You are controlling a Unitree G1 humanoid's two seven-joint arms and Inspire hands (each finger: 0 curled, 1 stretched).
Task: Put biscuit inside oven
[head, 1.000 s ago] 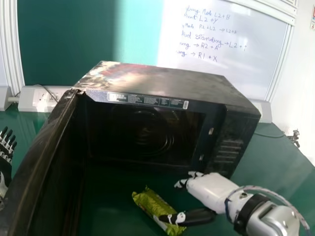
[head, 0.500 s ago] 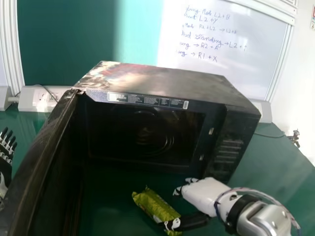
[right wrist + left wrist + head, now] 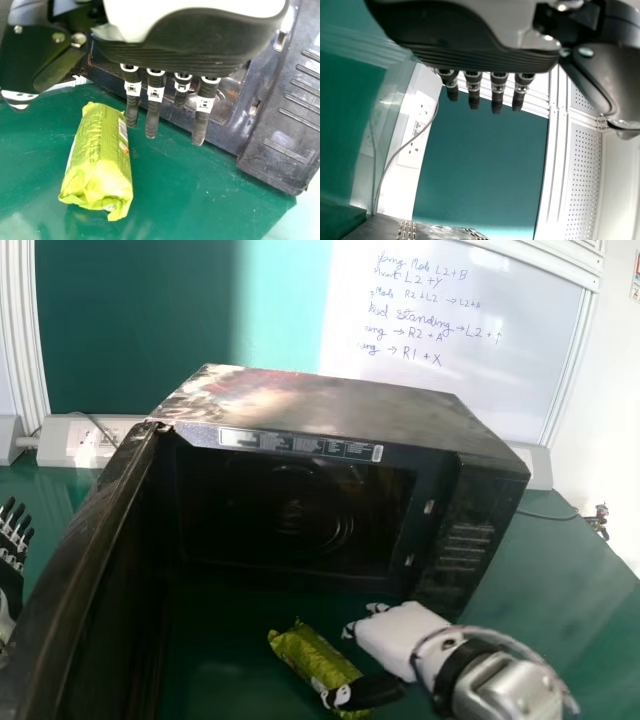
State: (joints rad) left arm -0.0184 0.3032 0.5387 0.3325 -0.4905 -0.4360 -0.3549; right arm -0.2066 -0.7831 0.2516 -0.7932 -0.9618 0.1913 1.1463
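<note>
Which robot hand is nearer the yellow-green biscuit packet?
The white-and-black right hand, beside the packet; the left hand is farther off, beyond the black oven's open door.

Head view: from above, forward and down over bench (image 3: 560, 590) to oven (image 3: 340, 405), board (image 3: 120, 320) behind. Left wrist view: facing board and socket (image 3: 85, 442), both shared with head view. Right wrist view: close over pack (image 3: 310, 652), facing oven, likewise shared.
</note>
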